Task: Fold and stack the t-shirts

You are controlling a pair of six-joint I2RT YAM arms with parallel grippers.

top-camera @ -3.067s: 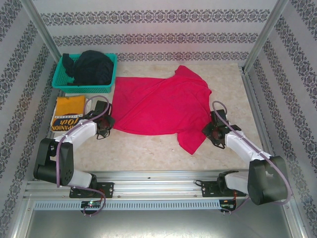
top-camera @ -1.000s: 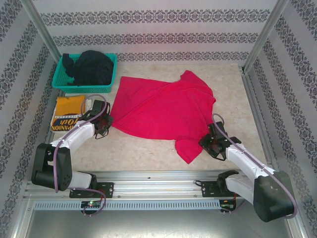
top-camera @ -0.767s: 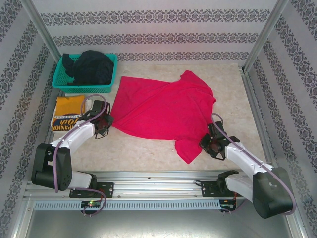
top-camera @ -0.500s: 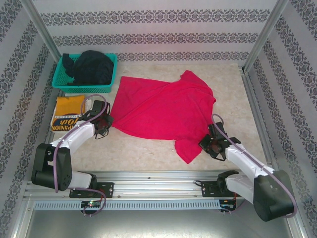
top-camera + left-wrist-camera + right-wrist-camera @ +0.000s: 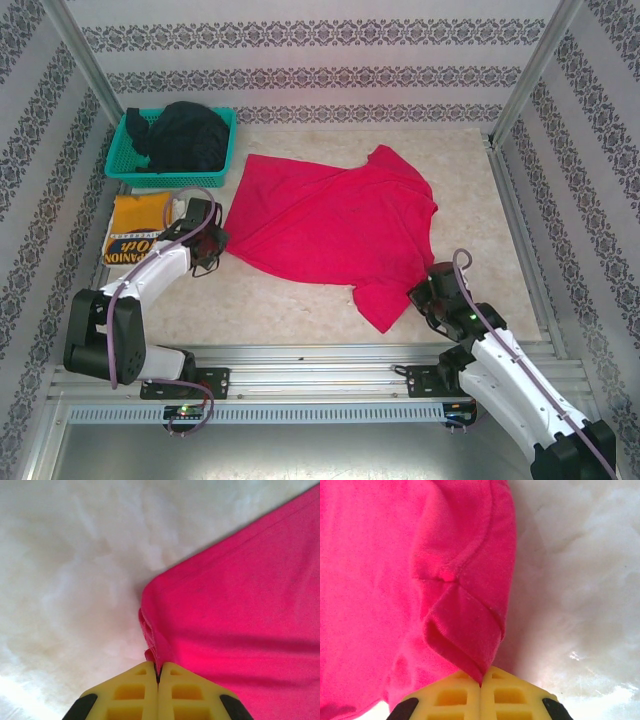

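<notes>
A bright red t-shirt [image 5: 330, 225] lies spread across the middle of the table. My left gripper [image 5: 212, 245] is shut on its left corner, and the left wrist view has the bunched hem pinched between the yellow jaws [image 5: 158, 669]. My right gripper [image 5: 428, 296] sits at the shirt's lower right and is shut on a folded tip of red cloth [image 5: 465, 630], caught between the pads [image 5: 481, 677]. A folded mustard-yellow t-shirt [image 5: 135, 228] with black lettering lies at the left. Dark t-shirts [image 5: 185, 135] are heaped in the basket.
The teal mesh basket [image 5: 125, 176] stands at the back left corner. Metal frame posts and patterned walls close in the table on three sides. Bare marble-look tabletop [image 5: 270, 305] runs along the near edge in front of the shirt.
My right gripper has closed on the red shirt's lower right edge, and its arm has drawn back toward the near edge. The left gripper has stayed put, holding its corner.
</notes>
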